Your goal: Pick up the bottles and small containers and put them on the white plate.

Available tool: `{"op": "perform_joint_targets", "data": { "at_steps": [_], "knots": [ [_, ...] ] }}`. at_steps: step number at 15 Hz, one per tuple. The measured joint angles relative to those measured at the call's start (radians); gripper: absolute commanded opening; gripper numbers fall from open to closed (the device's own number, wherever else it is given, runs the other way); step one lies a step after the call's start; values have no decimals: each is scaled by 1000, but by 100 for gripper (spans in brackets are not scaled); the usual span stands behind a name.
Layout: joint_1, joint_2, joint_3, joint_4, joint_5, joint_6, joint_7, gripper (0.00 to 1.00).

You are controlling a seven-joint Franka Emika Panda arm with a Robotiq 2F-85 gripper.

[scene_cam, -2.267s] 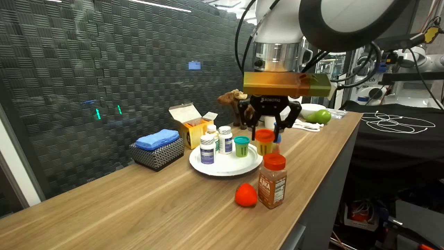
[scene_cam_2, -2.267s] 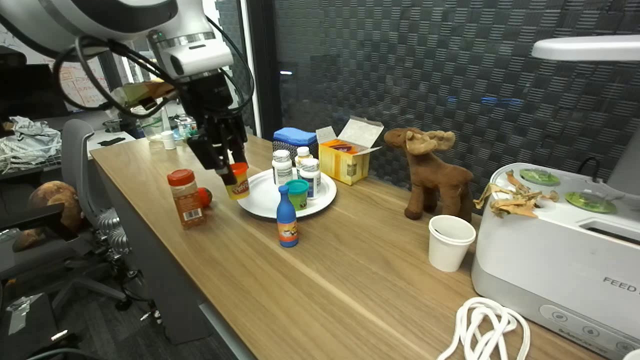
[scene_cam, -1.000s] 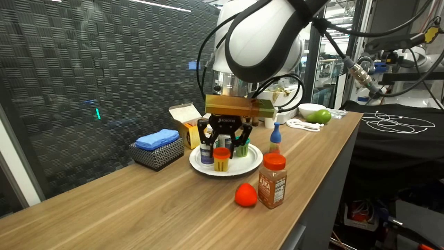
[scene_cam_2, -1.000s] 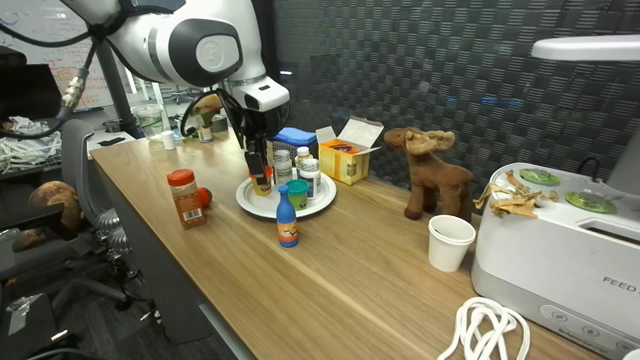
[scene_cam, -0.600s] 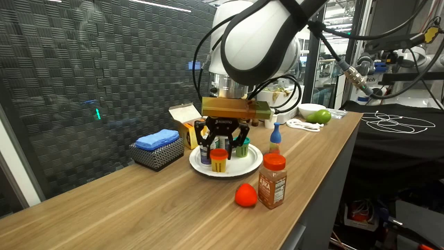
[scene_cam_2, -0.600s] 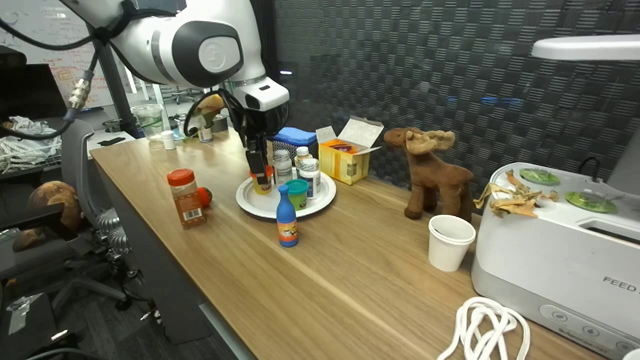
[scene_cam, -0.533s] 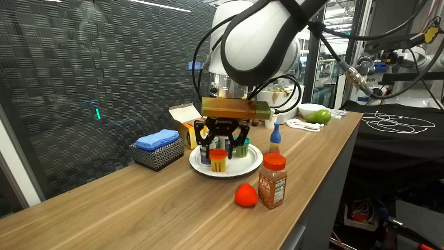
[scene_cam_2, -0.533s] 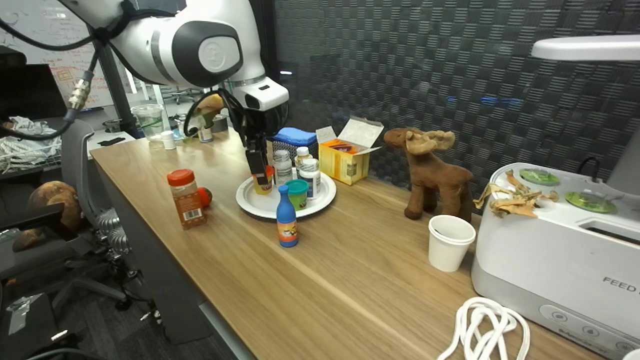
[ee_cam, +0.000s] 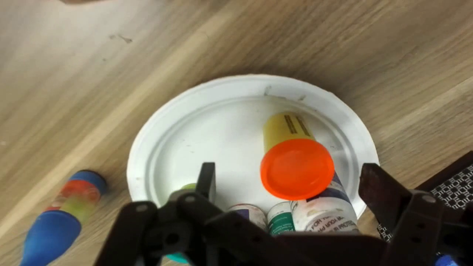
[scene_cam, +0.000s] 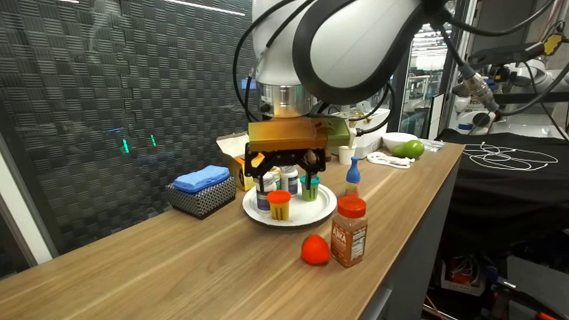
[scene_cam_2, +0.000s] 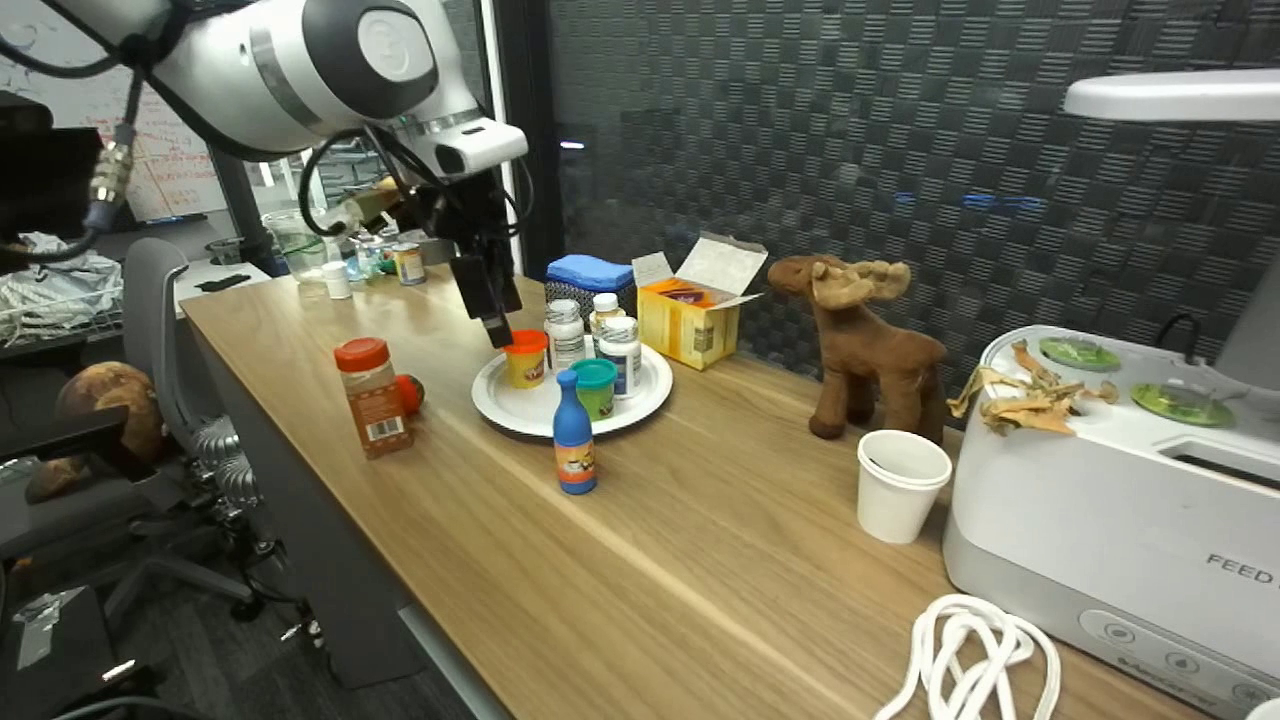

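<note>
The step in hand looks, to my judgement, like the close of a placing: the yellow tub (scene_cam: 279, 211) stands upright on the plate (scene_cam: 314, 212), near its edge, just beside a pill bottle (scene_cam: 262, 203). Next I would draw clear without brushing the crowd there, then go for the jar (scene_cam: 349, 240) or the blue bottle (scene_cam_2: 574, 442); both stand on the worktop (scene_cam: 169, 266), off the plate. A green tub (scene_cam_2: 597, 402) and two more pill bottles (scene_cam_2: 622, 362) share the plate. My pincer (scene_cam: 285, 188) is spread wide and holds nothing. In the wrist view the yellow tub's orange lid (ee_cam: 297, 169) shows between the two fingers (ee_cam: 207, 179), a gap on either side. In both exterior views the pincer hangs close to that tub, most of its body higher.
</note>
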Motion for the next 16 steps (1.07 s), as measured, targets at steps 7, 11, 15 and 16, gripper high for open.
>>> {"op": "perform_joint_targets", "data": {
  "at_steps": [7,11,15,16],
  "knots": [
    [23,-120,105,-1,-8,-320,57,100],
    [20,-180,125,-13,12,-411,39,100],
    [-6,-216,124,-78,94,-373,-105,100],
    [-23,-221,120,-102,113,-347,-158,100]
  ]
}}
